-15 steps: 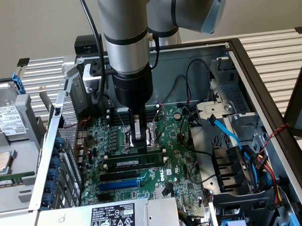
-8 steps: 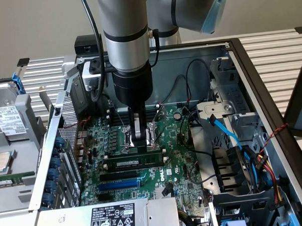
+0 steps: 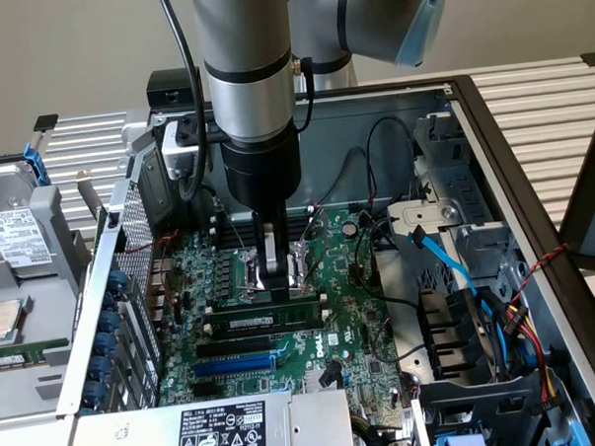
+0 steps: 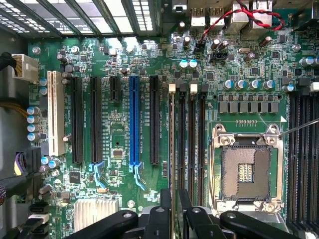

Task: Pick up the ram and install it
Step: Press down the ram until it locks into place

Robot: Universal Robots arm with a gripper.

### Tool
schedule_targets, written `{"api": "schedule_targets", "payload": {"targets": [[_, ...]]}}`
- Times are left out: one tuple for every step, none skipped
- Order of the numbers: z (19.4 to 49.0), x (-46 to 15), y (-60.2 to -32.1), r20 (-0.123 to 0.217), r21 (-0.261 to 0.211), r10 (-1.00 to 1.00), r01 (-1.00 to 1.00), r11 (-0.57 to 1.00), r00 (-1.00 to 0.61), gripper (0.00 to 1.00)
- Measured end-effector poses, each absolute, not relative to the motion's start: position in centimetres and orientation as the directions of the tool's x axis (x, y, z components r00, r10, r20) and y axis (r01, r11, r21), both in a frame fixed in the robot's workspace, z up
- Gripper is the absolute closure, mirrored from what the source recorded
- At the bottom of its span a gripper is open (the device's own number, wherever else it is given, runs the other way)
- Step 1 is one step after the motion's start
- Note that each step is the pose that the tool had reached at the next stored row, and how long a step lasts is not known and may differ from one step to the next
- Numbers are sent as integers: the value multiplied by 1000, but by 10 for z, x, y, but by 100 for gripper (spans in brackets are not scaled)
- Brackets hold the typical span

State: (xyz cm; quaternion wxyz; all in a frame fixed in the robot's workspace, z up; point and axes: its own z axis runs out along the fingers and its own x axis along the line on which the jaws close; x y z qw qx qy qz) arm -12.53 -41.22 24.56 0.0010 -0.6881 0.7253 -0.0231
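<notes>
The ram (image 3: 267, 318) is a long green stick with a white label. It stands on edge in the memory slot nearest the blue slot, level with the black slots beside it. In the wrist view the ram (image 4: 172, 144) shows as a thin edge running along that slot. My gripper (image 3: 273, 283) comes straight down onto its top edge at mid-length. Both fingertips of the gripper (image 4: 175, 199) sit close against either side of the stick, shut on it.
The motherboard (image 3: 352, 329) lies in an open computer case. A blue slot (image 4: 134, 119) and black slots flank the ram. Blue and black cables (image 3: 448, 266) and a drive cage crowd the exterior view's right. A labelled power supply (image 3: 227, 429) sits at the front.
</notes>
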Motion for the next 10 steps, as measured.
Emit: {"api": "schedule_targets", "payload": {"targets": [[246, -125, -412, 30, -35, -998, -998, 52, -53, 78], [246, -125, -412, 30, -35, -998, -998, 52, -53, 78], [246, -125, -412, 30, -35, -998, -998, 52, -53, 71], [246, -125, -412, 30, -35, -998, -998, 52, -53, 71], [246, -125, -412, 30, -35, -998, -998, 52, -53, 71], [246, -125, -412, 30, -35, -998, -998, 52, -53, 71], [246, -125, -412, 30, -35, -998, -998, 52, -53, 71], [246, -125, -412, 30, -35, -998, -998, 52, -53, 74], [246, -125, -412, 30, -35, -998, -998, 52, -53, 80], [246, -125, -412, 30, -35, -998, -998, 52, -53, 80]]}}
